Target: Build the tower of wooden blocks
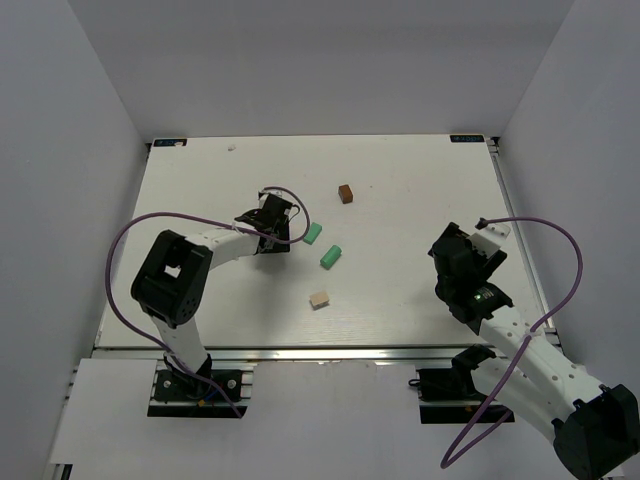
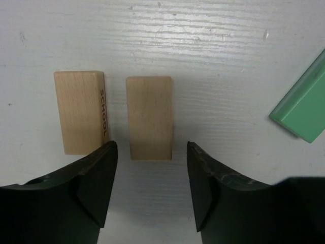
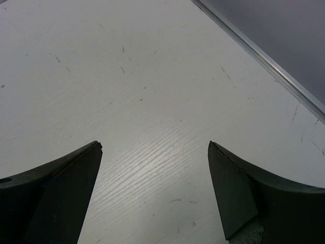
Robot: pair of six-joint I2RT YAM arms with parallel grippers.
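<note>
Left gripper (image 2: pixel 151 146), jaws apart and empty, frames a plain tan block (image 2: pixel 149 117) beside a lettered tan block (image 2: pixel 80 112); brown cube (image 1: pixel 346 193), mint-green oblongs (image 1: pixel 313 233) (image 1: pixel 331 256) and third tan block (image 1: pixel 319 299) lie unstacked mid-frame; right gripper (image 3: pixel 155 145), jaws wide, holds nothing at right.

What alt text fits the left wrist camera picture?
The left hand, open, has its dark fingers either side of a tan wooden block lying on a white table. Another tan block stamped SCHOOL lies beside it; a mint-green block shows at right.

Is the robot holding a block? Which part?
Nothing is held. The left gripper is open, gaps showing either side of a tan block; the right gripper is open too.
</note>
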